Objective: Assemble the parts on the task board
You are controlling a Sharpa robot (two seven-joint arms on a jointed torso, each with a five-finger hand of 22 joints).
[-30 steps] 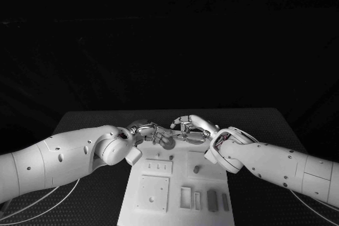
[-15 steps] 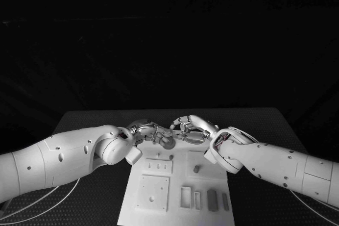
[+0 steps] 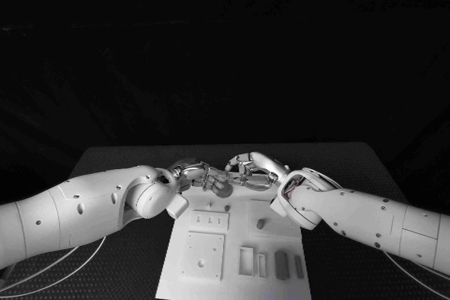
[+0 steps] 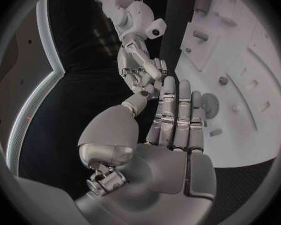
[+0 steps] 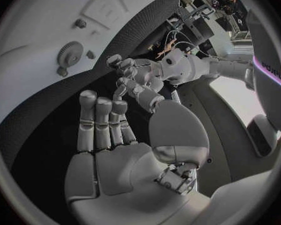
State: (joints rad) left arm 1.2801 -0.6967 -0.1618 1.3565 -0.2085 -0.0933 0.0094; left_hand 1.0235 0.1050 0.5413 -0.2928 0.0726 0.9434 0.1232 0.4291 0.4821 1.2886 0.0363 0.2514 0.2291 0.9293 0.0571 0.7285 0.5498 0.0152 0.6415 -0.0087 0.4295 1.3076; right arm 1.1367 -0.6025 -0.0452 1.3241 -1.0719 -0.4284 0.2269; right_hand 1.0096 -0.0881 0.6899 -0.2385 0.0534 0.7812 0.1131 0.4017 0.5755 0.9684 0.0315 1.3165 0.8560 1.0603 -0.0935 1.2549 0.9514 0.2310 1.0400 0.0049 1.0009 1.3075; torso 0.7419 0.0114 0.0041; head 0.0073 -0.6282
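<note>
Both hands meet at the far end of the task board: left hand holding a small part, right hand open-fingered, holding nothing.

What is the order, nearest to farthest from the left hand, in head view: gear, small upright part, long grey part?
1. gear, beside the left hand.
2. small upright part, middle of the task board.
3. long grey part, nearest the robot.

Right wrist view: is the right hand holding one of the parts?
No. The right hand has bare, straight fingers with nothing between them, and the gear lies apart on the white board.
</note>
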